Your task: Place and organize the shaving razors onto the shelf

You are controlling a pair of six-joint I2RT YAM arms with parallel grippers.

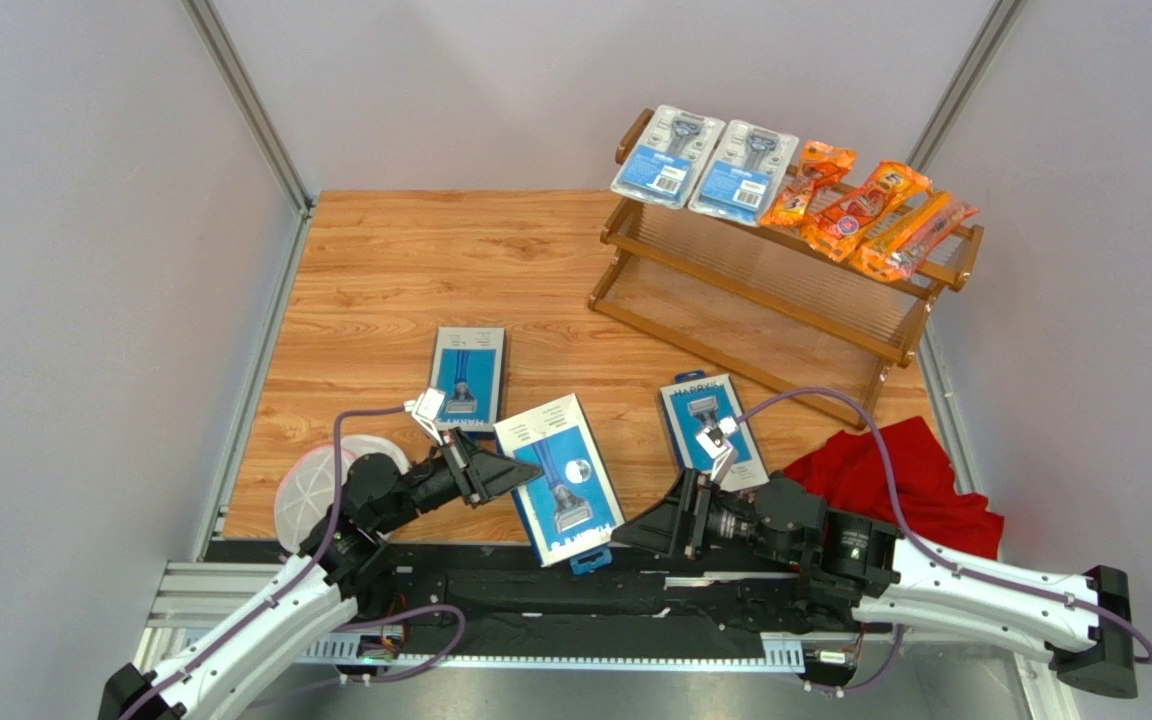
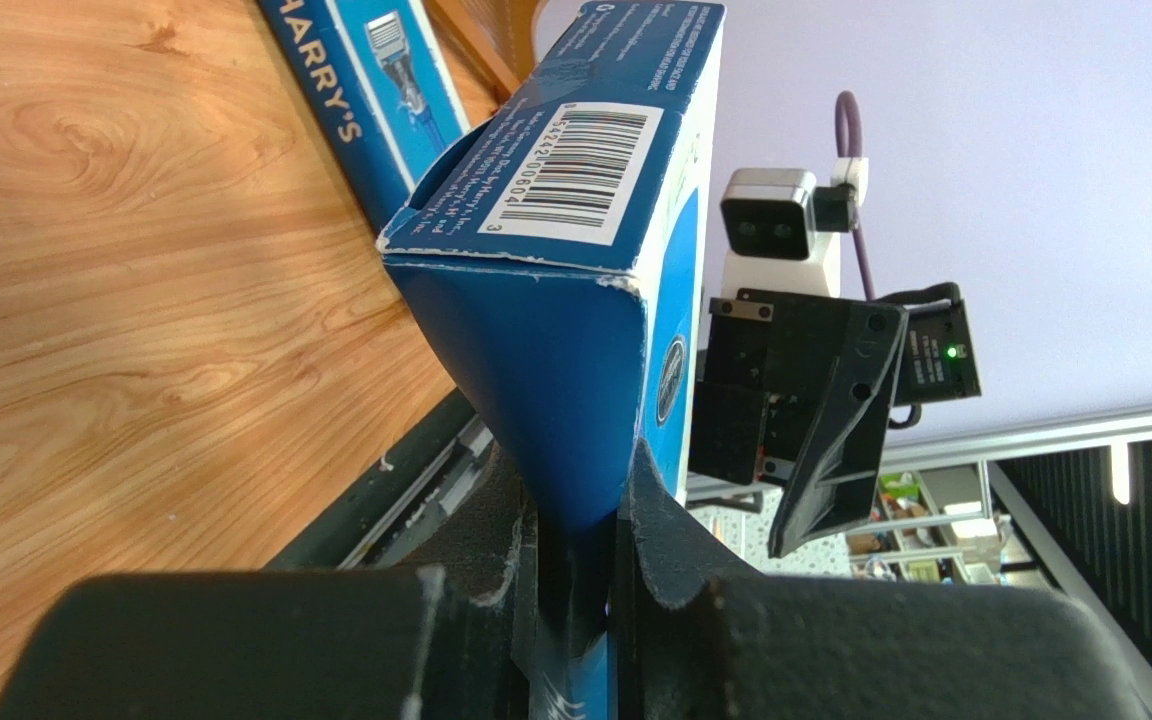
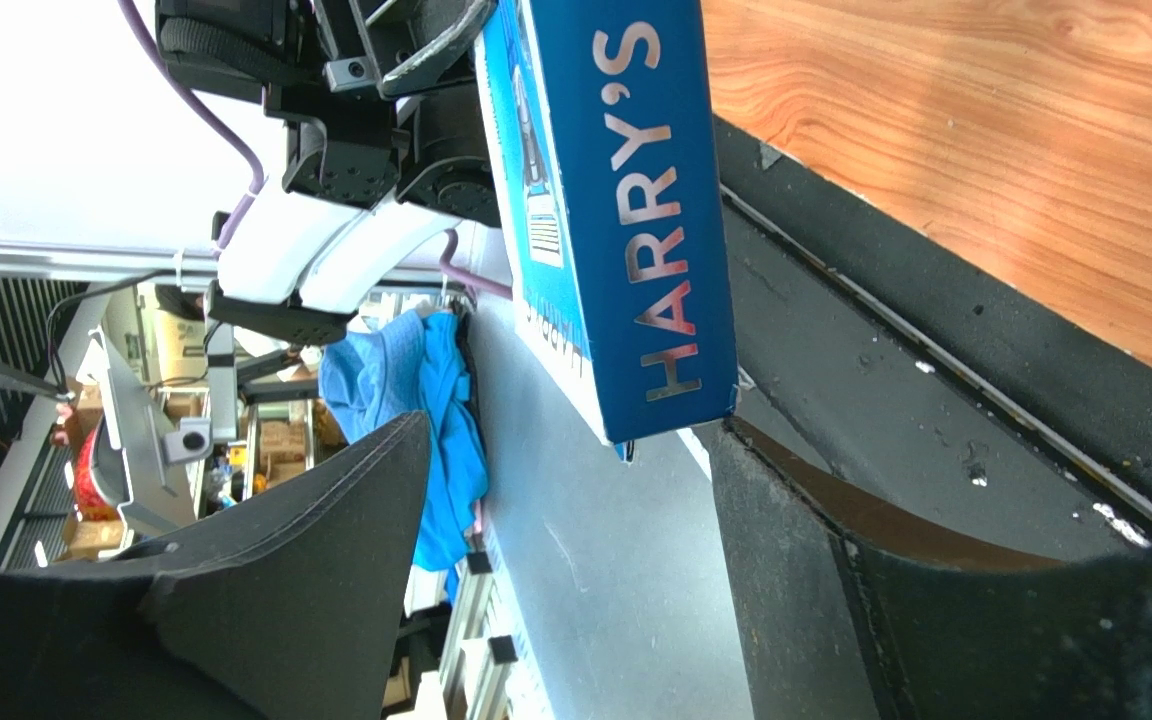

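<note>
Razors in one flat blue box (image 1: 560, 480) hang at the middle of the desk's near edge. The left arm's fingers (image 2: 665, 540) are nearly closed across the box's thin thickness, at its left long edge. The right arm's fingers (image 3: 312, 585) stand well apart on either side of the box's near end and touch nothing that I can see, so the left arm alone seems to carry it.

The box's long axis runs from the near edge toward the far edge, leaning a little left at its far end. The shelf (image 1: 732, 356) stands at the desk's far right corner, so the target lies away and to the right of the gripping fingers. The right arm is the nearer one to it, which makes this a long reach across for the left.

The shelf's top tier already bears two blister packs (image 1: 668, 153) and three orange bags (image 1: 865, 210). Two more blue boxes (image 1: 467, 375) lie flat on the desk, one on each side of the held one.
</note>
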